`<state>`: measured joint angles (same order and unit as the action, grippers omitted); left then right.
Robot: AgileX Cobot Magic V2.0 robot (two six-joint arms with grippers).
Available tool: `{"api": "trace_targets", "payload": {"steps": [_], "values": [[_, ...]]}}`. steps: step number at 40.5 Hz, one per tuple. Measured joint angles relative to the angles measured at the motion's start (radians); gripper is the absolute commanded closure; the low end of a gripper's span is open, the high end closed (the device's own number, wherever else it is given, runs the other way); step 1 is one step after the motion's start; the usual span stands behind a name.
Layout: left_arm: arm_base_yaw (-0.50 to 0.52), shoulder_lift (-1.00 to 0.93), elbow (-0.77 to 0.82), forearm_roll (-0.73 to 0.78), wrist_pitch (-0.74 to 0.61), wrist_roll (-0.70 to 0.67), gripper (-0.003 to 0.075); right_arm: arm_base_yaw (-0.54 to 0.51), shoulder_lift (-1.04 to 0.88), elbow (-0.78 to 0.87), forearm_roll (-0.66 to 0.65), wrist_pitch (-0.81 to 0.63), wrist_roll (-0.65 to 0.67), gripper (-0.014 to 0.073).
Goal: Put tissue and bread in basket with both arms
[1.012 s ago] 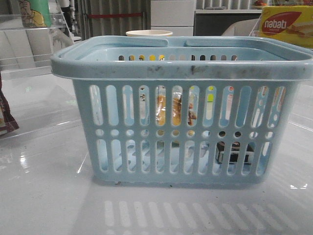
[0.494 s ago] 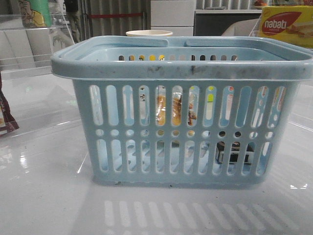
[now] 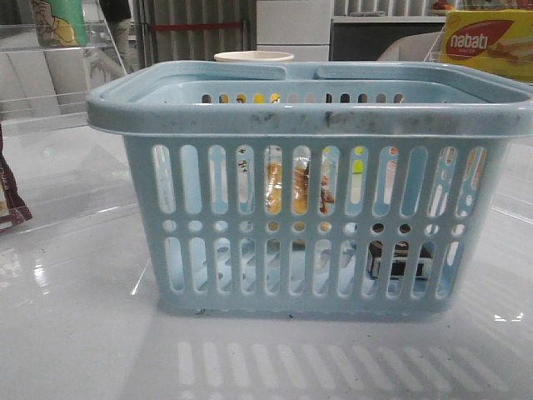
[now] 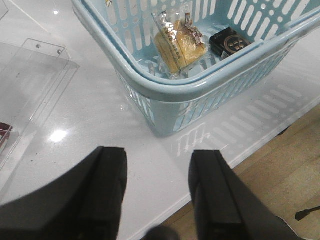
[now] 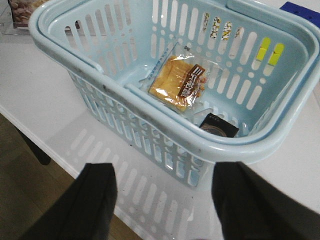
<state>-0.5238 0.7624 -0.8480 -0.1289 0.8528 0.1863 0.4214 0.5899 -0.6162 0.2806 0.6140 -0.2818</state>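
On the left, our left pincer (image 4: 157, 192) hangs above the white tabletop (image 4: 100, 110) with its fingers apart and nothing between them, just outside a corner of the basket (image 4: 145, 87). In the front view the light-blue basket (image 3: 308, 117) stands in the middle of the tabletop (image 3: 83, 333), and neither arm shows there. At about 9 o'clock from it, at the edge of that view, lies a dark brown packet (image 3: 12, 200); at about 1 o'clock, far behind, sits a yellow "nabati" box (image 3: 487, 42).

Both goods already lie on the basket floor. The bread (image 4: 177, 44), a clear packet with tan slices, rests near the middle; we see it also through the slots (image 3: 296, 187) and from the right wrist (image 5: 181, 82). The tissue (image 4: 228, 42), a small dark pack, lies just beside it, toward 4 o'clock in the front view (image 3: 401, 260) and close to the near wall (image 5: 218, 128).

On the right, our right pincer (image 5: 162, 202) is also apart and empty, above the tabletop edge and outside the basket rim (image 5: 165, 130).

We judge that the placing is done and only the retreat is left. To do it well, we should keep both pincers apart, lift them away from the rim, and not touch the handles, so the basket does not slide.
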Motion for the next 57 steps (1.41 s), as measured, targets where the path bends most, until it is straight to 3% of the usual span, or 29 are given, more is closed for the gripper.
{"api": "trace_targets", "payload": {"steps": [9,15,57], "values": [[0.000,0.000,0.000,0.000,0.000,-0.001,0.0545,0.000,0.022,0.000,0.000,0.015,0.000,0.0435],[0.000,0.000,0.000,0.000,0.000,-0.003,0.0623,0.000,0.022,0.000,0.000,0.032,0.000,0.0543],[0.000,0.000,0.072,-0.006,-0.023,-0.003,0.0629,0.000,0.022,0.000,-0.001,0.046,0.000,0.0538]]}}
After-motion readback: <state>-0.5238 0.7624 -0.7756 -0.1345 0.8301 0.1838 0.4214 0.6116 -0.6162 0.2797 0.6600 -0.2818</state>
